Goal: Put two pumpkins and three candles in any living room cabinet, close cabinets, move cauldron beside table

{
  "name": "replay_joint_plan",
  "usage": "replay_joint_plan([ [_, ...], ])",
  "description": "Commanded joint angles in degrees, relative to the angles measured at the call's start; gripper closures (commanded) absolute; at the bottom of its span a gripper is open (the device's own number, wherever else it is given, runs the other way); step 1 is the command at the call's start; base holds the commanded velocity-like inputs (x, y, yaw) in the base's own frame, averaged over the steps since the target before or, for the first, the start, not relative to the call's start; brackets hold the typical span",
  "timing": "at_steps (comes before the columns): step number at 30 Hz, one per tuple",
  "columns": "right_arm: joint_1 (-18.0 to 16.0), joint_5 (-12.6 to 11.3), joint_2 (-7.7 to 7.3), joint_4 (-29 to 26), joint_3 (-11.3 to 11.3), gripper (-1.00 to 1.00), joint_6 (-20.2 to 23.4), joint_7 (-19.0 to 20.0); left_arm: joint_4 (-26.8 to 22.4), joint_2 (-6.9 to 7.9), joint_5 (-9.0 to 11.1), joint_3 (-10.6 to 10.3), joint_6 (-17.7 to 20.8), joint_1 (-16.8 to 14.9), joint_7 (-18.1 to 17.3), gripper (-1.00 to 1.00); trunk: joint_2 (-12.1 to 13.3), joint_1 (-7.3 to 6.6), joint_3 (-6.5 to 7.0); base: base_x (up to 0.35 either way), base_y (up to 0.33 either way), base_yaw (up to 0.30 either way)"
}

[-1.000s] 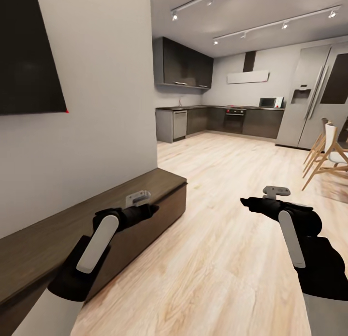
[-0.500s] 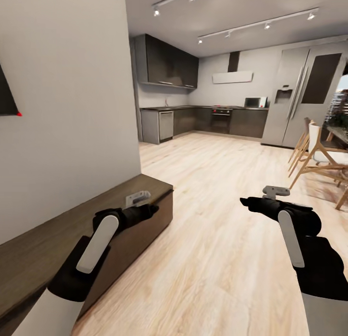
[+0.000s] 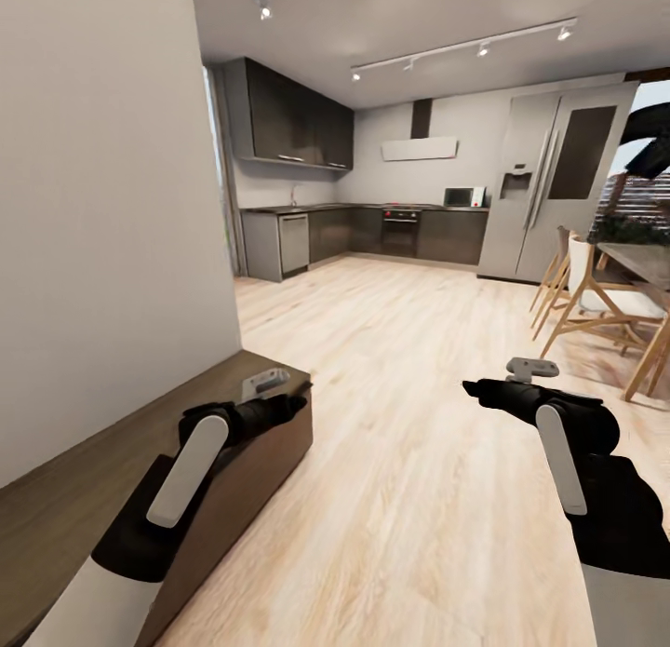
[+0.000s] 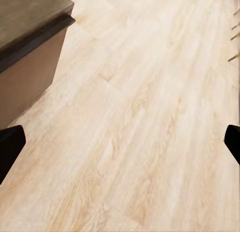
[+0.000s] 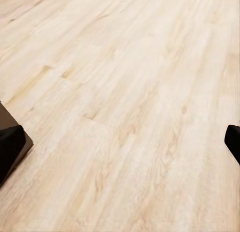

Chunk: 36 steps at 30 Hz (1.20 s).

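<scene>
The end of the low dark-brown cabinet (image 3: 102,461) runs along the wall at the left, its corner also in the left wrist view (image 4: 27,21). My left gripper (image 3: 290,407) hovers over that end, open and empty (image 4: 120,142) above the floor. My right gripper (image 3: 475,389) is held out over bare floor, open and empty (image 5: 120,142). The candles, pumpkins and cauldron are out of view.
Pale wood floor (image 3: 400,368) stretches ahead to a dark kitchen (image 3: 372,233) with a steel fridge (image 3: 549,191). A dining table (image 3: 647,261) and wooden chairs (image 3: 586,298) stand at the right. A white wall (image 3: 102,209) closes the left side.
The whole picture has slid left, so the camera has turned right. The dark wall panel has left the frame and the dining table has come in. Both arms hold the same pose.
</scene>
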Motion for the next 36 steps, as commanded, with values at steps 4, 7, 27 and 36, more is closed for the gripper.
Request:
replay_joint_plan([
  [4,-0.03,-0.61,-0.04,-0.04,0.03,-1.00,0.21,-0.58,-0.06,0.06,0.60,-0.09,0.01,-0.04,0.54,-1.00,-0.02,0.02,-0.06,0.338,0.003,-0.266],
  [7,-0.05,-0.61,-0.06,-0.04,0.03,-1.00,0.21,-0.58,-0.04,0.04,0.58,-0.09,0.02,-0.04,0.52,-1.00,-0.02,0.02,-0.06,0.338,0.001,-0.272],
  [27,0.00,-0.62,-0.37,-0.04,0.07,-1.00,0.21,-0.50,2.86,-0.11,0.03,-0.27,-0.52,-0.04,0.29,-1.00,-0.02,0.02,-0.06,0.338,0.000,-0.275],
  [36,0.00,-0.61,-0.40,-0.04,0.03,-1.00,0.21,-0.51,3.02,-0.05,0.00,-0.43,-0.53,-0.05,0.29,-1.00,-0.02,0.02,-0.06,0.338,0.000,-0.276],
])
